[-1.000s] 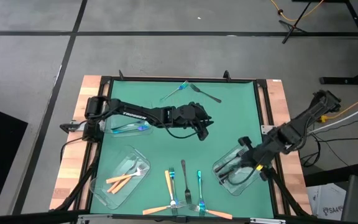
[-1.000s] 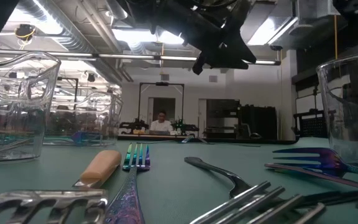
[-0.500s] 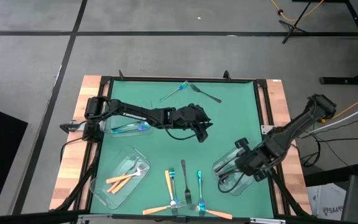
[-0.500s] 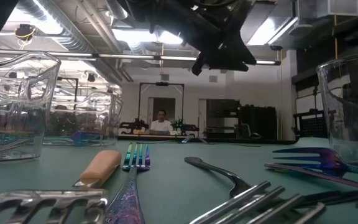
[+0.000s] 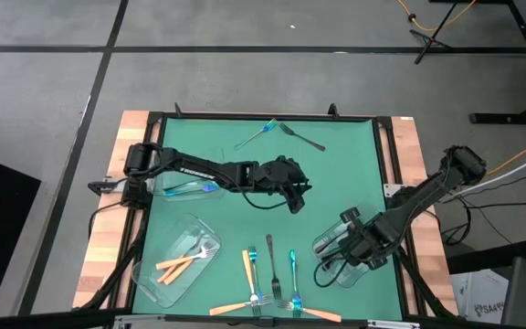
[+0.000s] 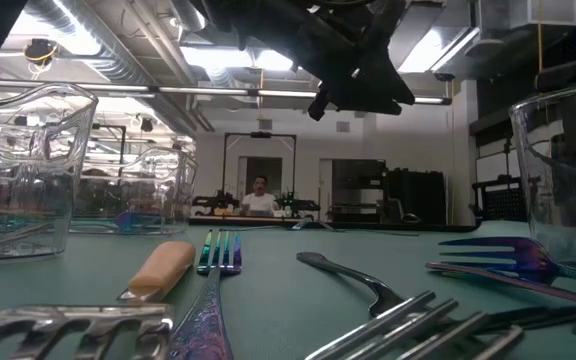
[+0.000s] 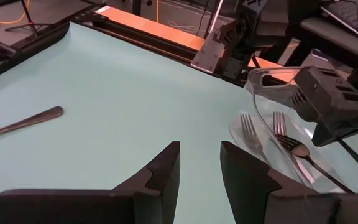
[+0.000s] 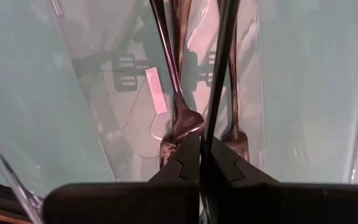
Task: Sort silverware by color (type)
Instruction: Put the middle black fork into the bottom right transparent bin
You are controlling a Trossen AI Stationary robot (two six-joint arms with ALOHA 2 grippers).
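Observation:
My right gripper [image 5: 354, 247] hangs over the clear tray [image 5: 329, 267] at the table's right, which holds dark forks [image 8: 178, 118]; it is shut on a dark fork [image 8: 219, 74]. My left gripper [image 5: 296, 197] hovers open over the mat's middle, touching nothing [image 7: 199, 163]. A blue fork [image 5: 265, 133] and a dark fork [image 5: 305, 141] lie flat near the far edge. Orange [image 5: 247, 270], dark [image 5: 269, 259] and blue [image 5: 293, 270] forks lie flat at the near edge. My right gripper pinches the dark fork's slim handle [image 8: 211, 118] between its two fingers. The handle runs on forward from the fingertips, in line with them, over the tray's inside. Its far end leaves the picture, so I cannot tell whether it rests on anything.
A clear tray [image 5: 153, 279] with orange forks [image 5: 183, 262] sits near left. Another clear tray [image 5: 167, 192] with a blue fork lies under my left arm. Two more orange forks [image 5: 231, 309] cross the near-edge group. Bare mat lies in the middle and toward the far right.
My right gripper has come down lower over the right-hand tray, still shut on the fork. My left arm has stayed nearly still.

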